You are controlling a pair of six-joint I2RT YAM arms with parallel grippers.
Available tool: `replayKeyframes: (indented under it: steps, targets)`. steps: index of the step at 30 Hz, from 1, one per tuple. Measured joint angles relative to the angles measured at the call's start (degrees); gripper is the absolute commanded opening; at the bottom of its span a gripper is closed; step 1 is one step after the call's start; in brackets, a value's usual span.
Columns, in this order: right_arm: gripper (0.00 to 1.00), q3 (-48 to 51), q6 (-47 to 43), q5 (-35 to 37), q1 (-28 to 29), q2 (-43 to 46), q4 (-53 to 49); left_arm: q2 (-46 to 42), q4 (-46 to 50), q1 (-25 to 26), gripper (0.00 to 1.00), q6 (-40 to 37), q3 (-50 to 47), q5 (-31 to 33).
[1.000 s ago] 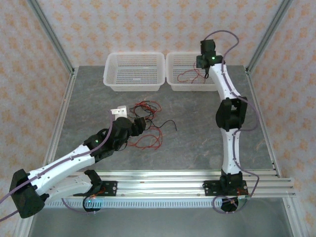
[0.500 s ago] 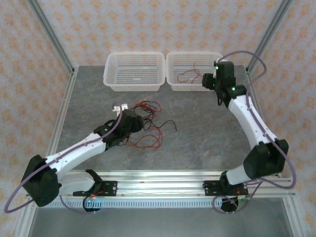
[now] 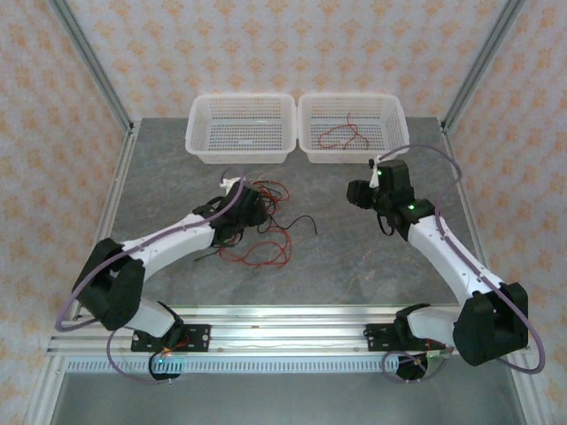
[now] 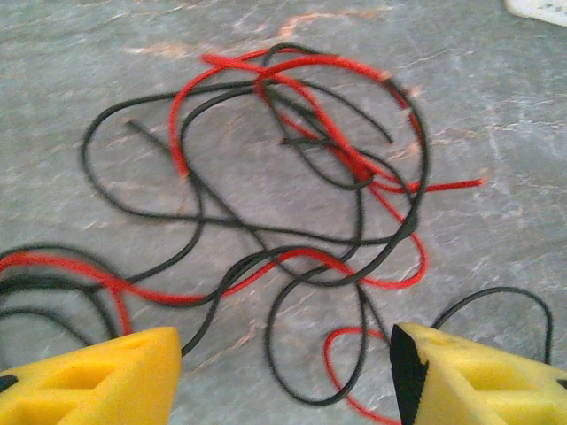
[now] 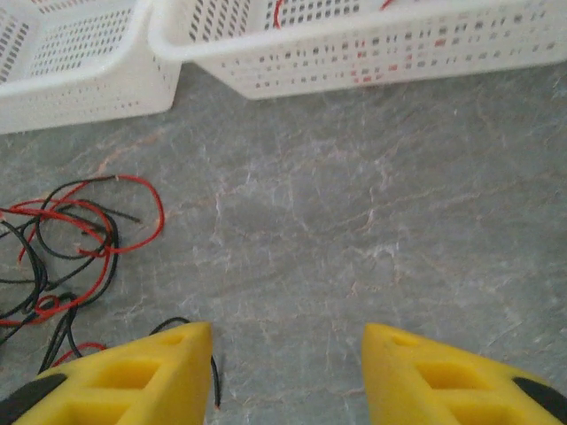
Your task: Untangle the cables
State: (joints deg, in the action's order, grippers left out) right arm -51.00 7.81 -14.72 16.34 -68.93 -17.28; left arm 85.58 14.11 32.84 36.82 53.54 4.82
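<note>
The cables [image 4: 292,177], red and black wires looped through each other, lie in 1 knot on the table [image 3: 354,257] left of centre. The left gripper [image 4: 283,354] hangs over the knot's near edge, fingers fairly wide with nothing between them, likely lining up on 1 strand. The right gripper [image 5: 288,345] hovers over the table right of the knot, fingers moderately apart and empty, probably to take a second strand, while 1 red wire [image 3: 341,135] in the right basket [image 3: 350,158] suggests freed wires go there.

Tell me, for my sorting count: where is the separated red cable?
Top view: the red cable lies in the right-hand basket at the far edge of the table.
</note>
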Motion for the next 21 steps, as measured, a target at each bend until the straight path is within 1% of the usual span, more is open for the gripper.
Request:
replayKeyframes:
  steps: [3, 7, 11, 16, 19, 21]
  targets:
    - [0.46, 1.11, 0.87, -0.31, 0.02, 0.0, 0.5, 4.72, -1.92, 0.0, 0.63, -1.57, 4.96, -1.25]
    - [0.46, 1.25, 1.68, -0.33, 0.02, 0.31, 0.98, 11.61, -3.02, 0.0, 0.61, -3.56, 12.55, -1.4]
    - [0.46, 1.25, 2.1, -0.33, 0.02, 1.64, 1.14, 18.21, -2.51, 0.0, 0.6, -4.46, 18.73, 0.22]
    - [0.46, 1.25, 2.1, -0.24, 0.02, 2.36, 1.16, 23.34, 0.28, 0.0, 0.56, -4.79, 22.4, 2.1]
    - [0.46, 1.25, 2.1, -0.11, 0.02, 2.62, 1.14, 24.85, 1.42, 0.0, 0.51, -4.76, 22.62, 2.56]
    - [0.45, 1.25, 2.1, -0.11, 0.02, 2.69, 1.16, 25.38, 2.01, 0.0, 0.43, -4.66, 22.62, 2.75]
